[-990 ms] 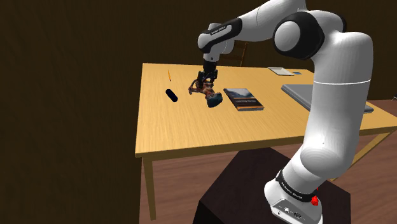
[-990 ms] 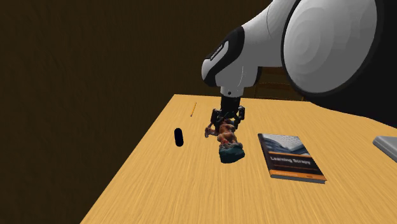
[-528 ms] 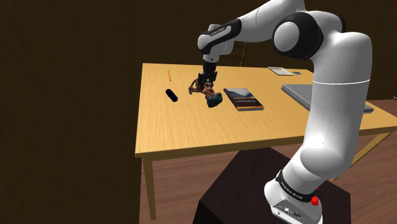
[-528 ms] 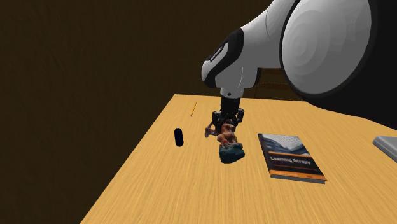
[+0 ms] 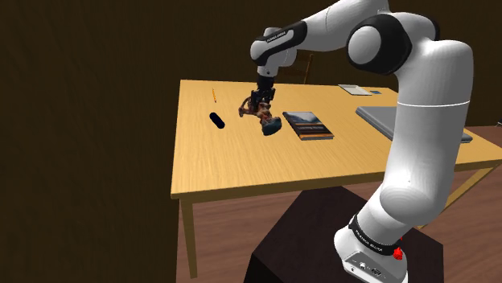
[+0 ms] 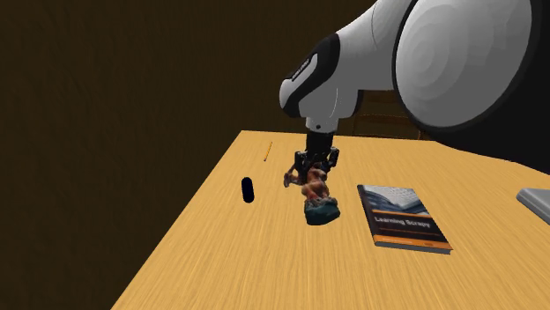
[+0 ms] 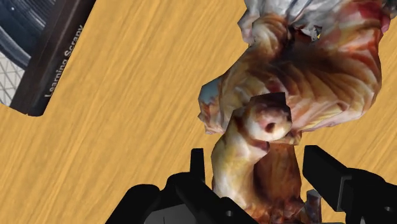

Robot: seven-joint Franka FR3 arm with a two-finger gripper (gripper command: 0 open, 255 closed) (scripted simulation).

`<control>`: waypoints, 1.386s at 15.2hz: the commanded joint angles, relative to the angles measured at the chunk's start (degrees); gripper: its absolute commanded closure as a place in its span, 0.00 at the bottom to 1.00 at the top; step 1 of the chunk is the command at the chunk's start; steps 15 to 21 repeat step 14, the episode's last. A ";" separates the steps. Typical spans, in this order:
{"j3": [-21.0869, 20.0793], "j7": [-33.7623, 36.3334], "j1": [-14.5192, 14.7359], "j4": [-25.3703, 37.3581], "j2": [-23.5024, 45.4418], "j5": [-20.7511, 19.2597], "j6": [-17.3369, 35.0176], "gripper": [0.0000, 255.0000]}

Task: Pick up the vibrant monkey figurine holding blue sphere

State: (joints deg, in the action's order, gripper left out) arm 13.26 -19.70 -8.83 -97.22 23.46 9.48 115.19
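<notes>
The gripper (image 7: pixel 257 162) has the hard part in hand, and the lift looks best done as a straight, slow rise: the monkey figurine (image 7: pixel 299 76) is lumpy and heavy at its blue end, so any sideways jerk could let it swivel or slip between the pads. The two black fingers (image 7: pixel 197 167) stand partway spread, one on each side of a pale tan limb of the figurine. They appear to pinch it with almost no gap showing, though the contact on the farther finger is hard to confirm. In the shoulder view the gripper (image 5: pixel 261 104) comes straight down from the white arm onto the figurine's upper part. The figurine (image 5: pixel 267 120) sits just beside the book (image 5: pixel 308 125), with its blue sphere low and close to the table (image 5: pixel 241 169). I cannot tell whether it has cleared the wood. In the second exterior view the figurine (image 6: pixel 317 198) hangs under the gripper (image 6: pixel 312 172), near the book (image 6: pixel 401 216). A small black capsule (image 6: pixel 248 189) lies farther from the book, beyond the figurine, and a yellow pencil (image 6: pixel 267 151) lies farther still.
</notes>
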 commanded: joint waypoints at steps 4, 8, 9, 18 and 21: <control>0.19 0.44 0.05 1.99 -1.26 -0.46 -3.15 1.00; 0.32 0.78 0.07 3.74 -2.22 -0.80 -5.81 1.00; 0.35 0.86 0.07 4.22 -2.43 -0.88 -6.49 1.00; 0.43 1.10 0.06 5.81 -3.02 -1.10 -8.65 1.00; 0.43 1.10 0.06 5.81 -3.02 -1.10 -8.65 1.00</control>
